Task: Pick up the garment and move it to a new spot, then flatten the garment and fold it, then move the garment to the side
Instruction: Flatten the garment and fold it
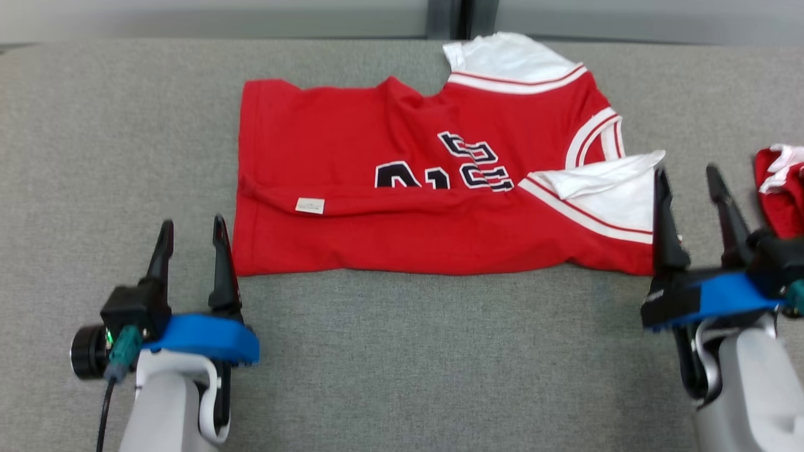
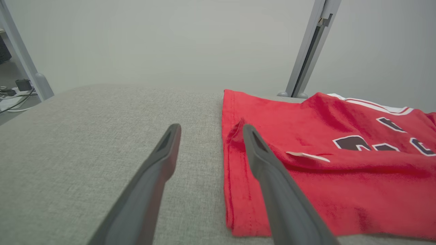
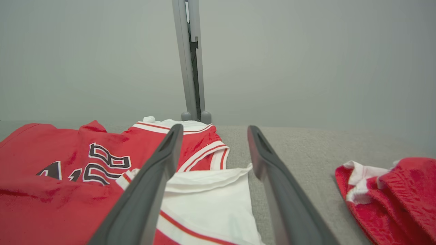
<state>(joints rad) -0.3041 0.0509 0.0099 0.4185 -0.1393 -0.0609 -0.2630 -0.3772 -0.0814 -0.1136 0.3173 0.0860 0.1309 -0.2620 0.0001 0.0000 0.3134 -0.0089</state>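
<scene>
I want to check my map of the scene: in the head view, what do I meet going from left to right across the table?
left gripper → red jersey → right gripper → second red garment at the right edge

The garment [image 1: 352,144] lies on the table [image 1: 113,157], another cloth [image 1: 782,194] right of it.

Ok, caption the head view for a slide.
Open left gripper and open right gripper flank the partly folded red jersey.
</scene>
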